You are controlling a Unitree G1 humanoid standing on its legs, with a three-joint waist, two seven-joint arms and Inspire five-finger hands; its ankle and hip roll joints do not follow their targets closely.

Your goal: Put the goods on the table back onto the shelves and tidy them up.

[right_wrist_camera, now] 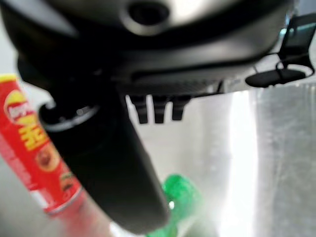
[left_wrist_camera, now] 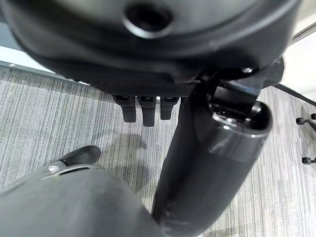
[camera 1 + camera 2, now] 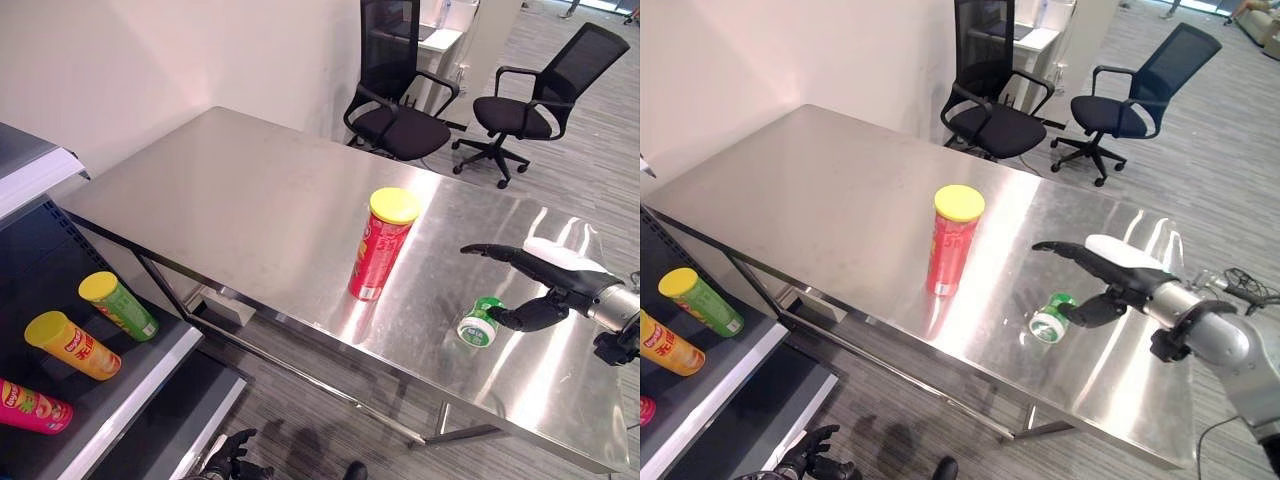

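I find myself in an office space fitted out as a mock shop. Two black mesh-backed office chairs, one point(image 3: 400, 95) against the wall and one point(image 3: 535, 95) on castors further out, stand on grey striped carpet flooring point(image 3: 590, 165) beyond a stainless steel bench point(image 3: 250, 200). A white desk point(image 3: 440, 40) shows behind the chairs. To my left stands a retail-style shelf point(image 3: 130, 385) with a white front edge, carrying snack canisters standing upright: a green one point(image 3: 118, 305), an orange one point(image 3: 72, 345) and a pink one point(image 3: 32, 407). The wall point(image 3: 150, 60) is plain and pale.
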